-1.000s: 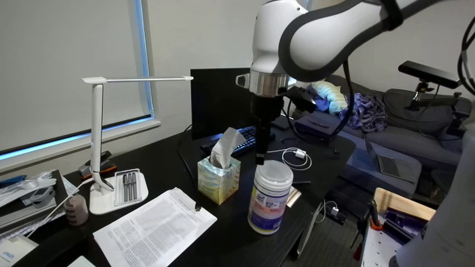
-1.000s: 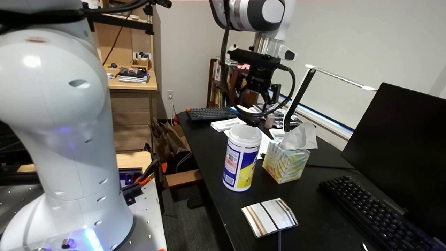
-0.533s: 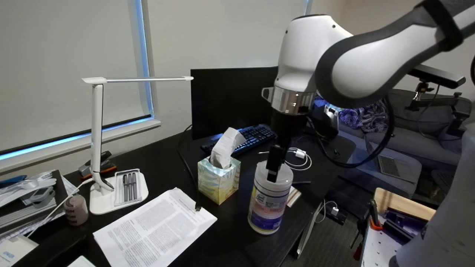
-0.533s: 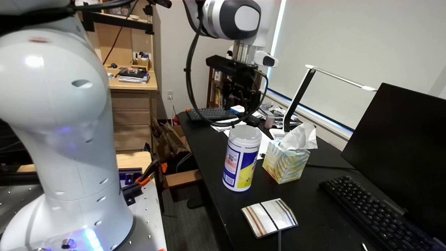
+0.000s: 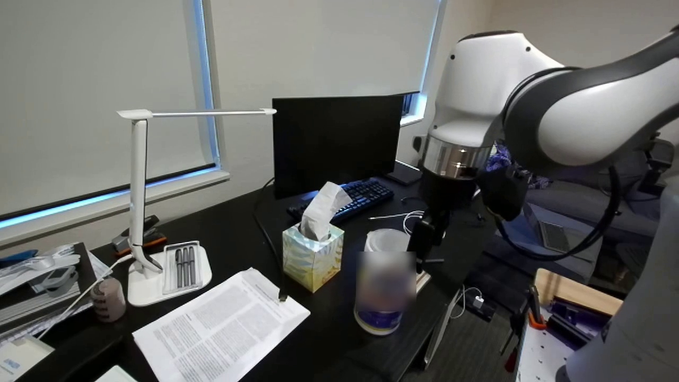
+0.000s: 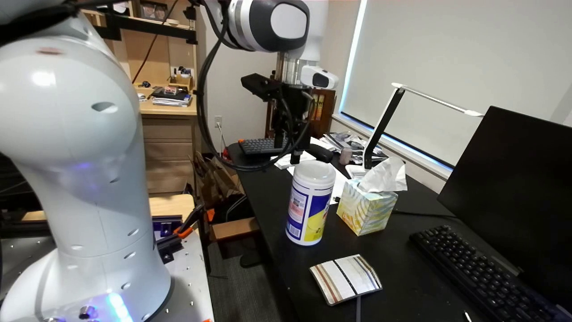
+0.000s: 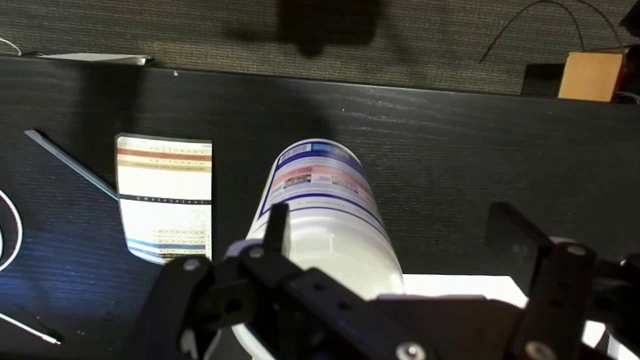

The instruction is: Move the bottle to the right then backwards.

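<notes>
The bottle (image 6: 311,203) stands upright on the dark desk (image 6: 272,197), near the centre of the frame in an exterior view. In an exterior view, a blurred patch covers part of its label (image 5: 377,318). In the wrist view, the bottle occupies the centre of the frame, base toward the top and cap (image 7: 340,255) toward the bottom.

The gripper (image 7: 389,215) has its jaws set wide apart and holds nothing. In the wrist view, one finger (image 7: 276,227) overlaps the cap; the second is at the right of the frame. Contact between finger and cap cannot be determined.

The tissue box (image 5: 312,260) stands near the bottle, to its left in an exterior view. There, the white lamp (image 5: 139,180) is at the left of the frame and the monitor (image 5: 337,143) at the upper centre. A striped sheet (image 7: 165,215) lies at the left of the wrist view.
</notes>
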